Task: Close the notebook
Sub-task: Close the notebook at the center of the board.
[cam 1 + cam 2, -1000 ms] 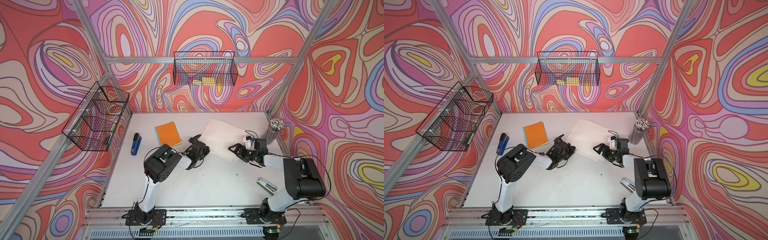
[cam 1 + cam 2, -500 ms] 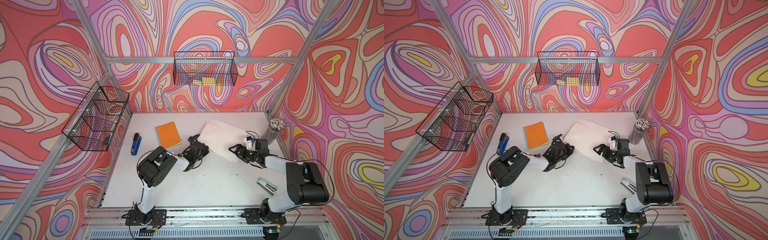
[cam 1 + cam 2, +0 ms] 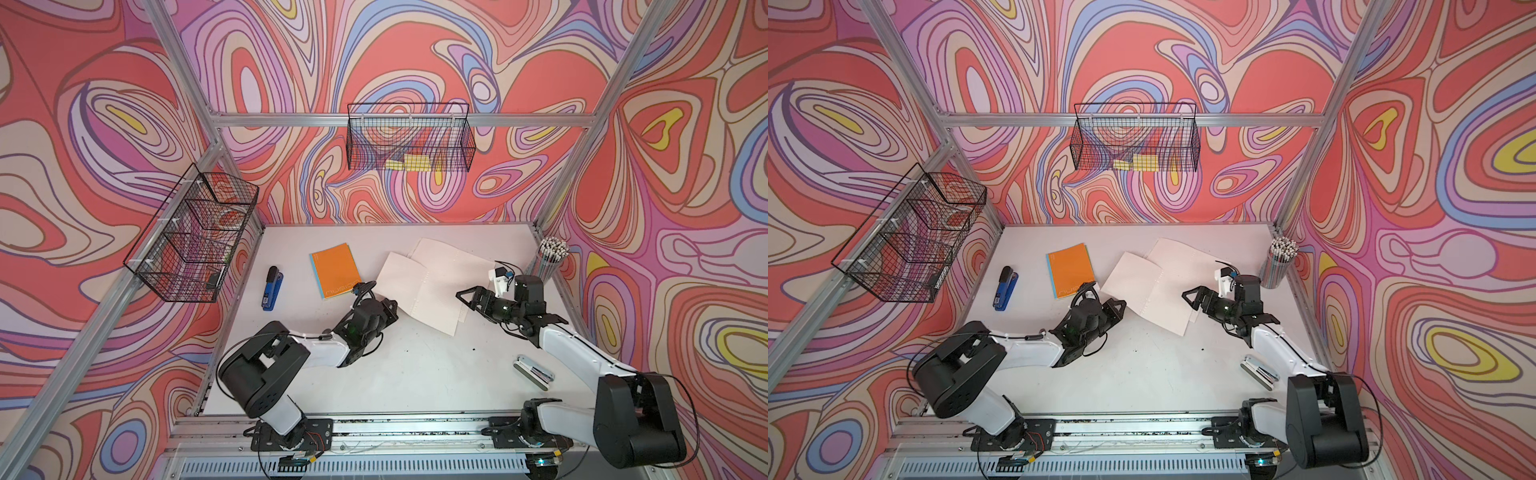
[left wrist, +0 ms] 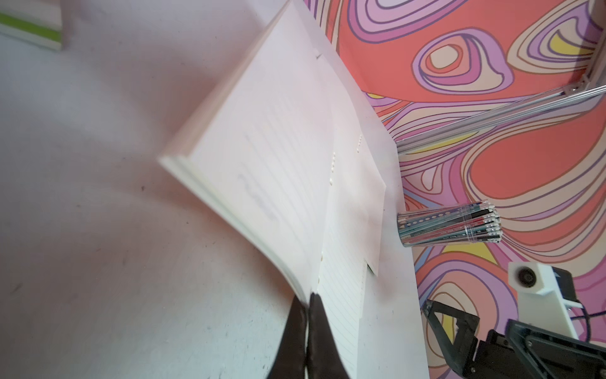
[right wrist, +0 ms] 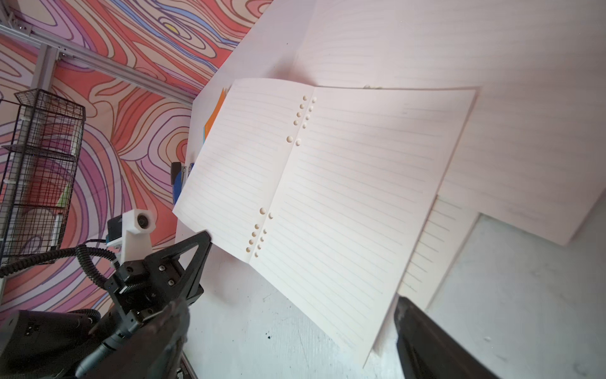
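The notebook (image 3: pixel 432 286) lies open at the middle back of the table, lined cream pages up, seen in both top views (image 3: pixel 1156 291). My left gripper (image 3: pixel 392 306) is shut on the near corner of an open section of its pages (image 4: pixel 262 157), which curls up off the table towards the jaws (image 4: pixel 308 298). In the right wrist view the left half (image 5: pixel 242 157) stands tilted. My right gripper (image 3: pixel 467 301) is open and raised above the table to the right of the notebook, without touching the paper.
A closed orange booklet (image 3: pixel 334 270) and a blue stapler (image 3: pixel 272 286) lie left of the notebook. A cup of pencils (image 3: pixel 550 257) stands at the back right. A silver stapler (image 3: pixel 534 372) lies at front right. Wire baskets (image 3: pixel 409 141) (image 3: pixel 191 237) hang on the walls.
My left gripper has pulled an open section of pages up and to the front left, so that both its joined halves now stand raised off the pages left behind. The right gripper has risen and moved a little sideways.
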`<state>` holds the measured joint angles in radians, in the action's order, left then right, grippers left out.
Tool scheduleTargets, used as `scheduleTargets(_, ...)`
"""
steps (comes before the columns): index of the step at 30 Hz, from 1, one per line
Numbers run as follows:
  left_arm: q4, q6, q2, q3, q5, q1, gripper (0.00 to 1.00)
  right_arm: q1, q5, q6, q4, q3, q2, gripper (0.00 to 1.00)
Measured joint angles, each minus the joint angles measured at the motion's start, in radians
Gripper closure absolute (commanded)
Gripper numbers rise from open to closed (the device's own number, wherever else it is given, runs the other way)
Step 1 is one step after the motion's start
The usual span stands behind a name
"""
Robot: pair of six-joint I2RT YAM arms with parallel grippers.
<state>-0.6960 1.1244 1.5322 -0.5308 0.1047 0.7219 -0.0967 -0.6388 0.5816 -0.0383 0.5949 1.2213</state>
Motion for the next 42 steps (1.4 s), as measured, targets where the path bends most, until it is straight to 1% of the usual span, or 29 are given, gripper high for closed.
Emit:
scheduleTargets(3, 0.077, -0.025, -0.124, 0.042, 0.017, 0.0, 1.0, -0.084, 0.034, 0.028, -0.006, -0.008, -0.026, 0.02)
scheduleTargets(7, 0.26, -0.064, -0.278, 0.049, 0.045, 0.0, 1.0, -0.189, 0.065, 0.086, 0.023, -0.033, -0.028, 0.02)
scheduleTargets(11, 0.474, -0.102, -0.418, 0.049, 0.086, 0.0, 1.0, -0.261, 0.1, 0.128, 0.045, -0.043, -0.008, 0.02)
scheduleTargets(14, 0.599, -0.127, -0.505, 0.05, 0.115, 0.0, 1.0, -0.309, 0.126, 0.15, 0.065, -0.043, 0.006, 0.01)
scheduleTargets(19, 0.704, -0.138, -0.615, 0.098, 0.146, 0.0, 1.0, -0.376, 0.154, 0.192, 0.126, -0.043, 0.049, 0.02)
scheduleTargets(23, 0.766, -0.137, -0.665, 0.146, 0.163, 0.003, 1.0, -0.435, 0.181, 0.216, 0.166, -0.044, 0.092, 0.02)
scheduleTargets(28, 0.818, -0.14, -0.712, 0.153, 0.19, 0.027, 1.0, -0.487, 0.208, 0.248, 0.239, -0.056, 0.148, 0.02)
scheduleTargets(36, 0.836, -0.205, -0.754, 0.163, 0.211, 0.06, 1.0, -0.5, 0.22, 0.28, 0.346, -0.071, 0.253, 0.02)
scheduleTargets(42, 0.834, -0.278, -0.759, 0.167, 0.217, 0.098, 1.0, -0.507, 0.221, 0.281, 0.38, -0.069, 0.291, 0.02)
